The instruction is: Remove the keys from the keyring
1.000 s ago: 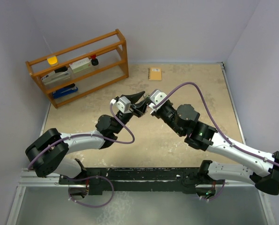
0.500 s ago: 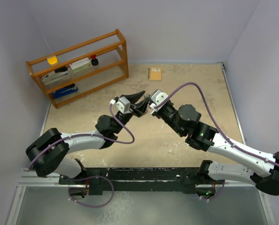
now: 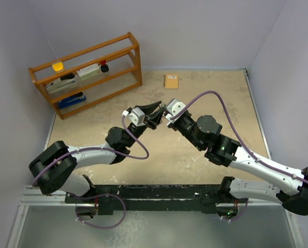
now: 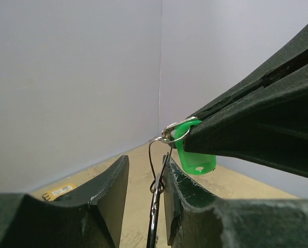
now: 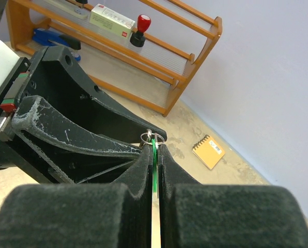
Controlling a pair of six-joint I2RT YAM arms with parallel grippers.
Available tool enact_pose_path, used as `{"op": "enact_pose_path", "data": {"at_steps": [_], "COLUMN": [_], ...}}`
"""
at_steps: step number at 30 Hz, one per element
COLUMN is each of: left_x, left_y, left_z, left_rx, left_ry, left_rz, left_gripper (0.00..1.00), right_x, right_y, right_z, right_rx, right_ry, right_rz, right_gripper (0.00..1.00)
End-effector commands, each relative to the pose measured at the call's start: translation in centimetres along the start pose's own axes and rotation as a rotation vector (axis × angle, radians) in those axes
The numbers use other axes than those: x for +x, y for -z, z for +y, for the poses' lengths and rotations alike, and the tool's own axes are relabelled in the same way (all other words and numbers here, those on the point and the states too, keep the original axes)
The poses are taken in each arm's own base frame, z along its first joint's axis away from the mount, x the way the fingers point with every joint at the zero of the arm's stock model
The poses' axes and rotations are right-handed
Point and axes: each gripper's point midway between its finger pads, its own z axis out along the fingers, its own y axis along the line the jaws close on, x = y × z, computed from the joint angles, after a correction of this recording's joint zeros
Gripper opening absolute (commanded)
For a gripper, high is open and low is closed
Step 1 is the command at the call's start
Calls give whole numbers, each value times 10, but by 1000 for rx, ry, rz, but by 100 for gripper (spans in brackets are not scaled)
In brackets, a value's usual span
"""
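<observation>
While your right gripper has its jaws pressed together on the green key, your left gripper has its jaws apart. The keyring stands edge-on in that gap, just beside one finger; whether it touches, you cannot tell. A small silver loop joins the green key to the keyring. Both grippers meet above the middle of the table, well apart from the notebook.

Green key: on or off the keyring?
On: the green key links to the keyring by a small loop, left wrist view; right gripper pinches it.
</observation>
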Motion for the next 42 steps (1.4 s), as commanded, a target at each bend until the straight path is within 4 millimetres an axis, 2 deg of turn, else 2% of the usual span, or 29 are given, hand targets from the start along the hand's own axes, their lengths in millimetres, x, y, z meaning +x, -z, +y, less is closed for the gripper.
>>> {"op": "enact_pose_path", "data": {"at_steps": [1, 10, 14, 17, 28, 32, 42], "left_x": [-30, -30, -28, -28, -28, -25, -14], "left_y": [-8, -8, -7, -8, -5, -8, -9], "left_z": [-6, -6, -6, -7, -5, 1, 13], "left_rx": [25, 31, 33, 36, 26, 0, -39], "left_ry": [-22, -44, -45, -46, -43, -75, -196], "left_rz": [-109, -112, -104, -104, -92, -58, 70], "left_gripper": [31, 33, 26, 18, 8, 0, 0], "right_x": [-25, -25, -25, -25, -24, -25, -23], "right_y": [5, 5, 4, 4, 4, 6, 13], "right_z": [-12, -11, -11, -12, -11, -12, -22], "right_rx": [37, 35, 34, 37, 37, 38, 73], "right_ry": [-39, -39, -39, -42, -45, -51, -46], "right_rz": [-84, -85, -84, -84, -78, -80, -66], "right_gripper": [0, 0, 0, 0, 0, 0, 0]}}
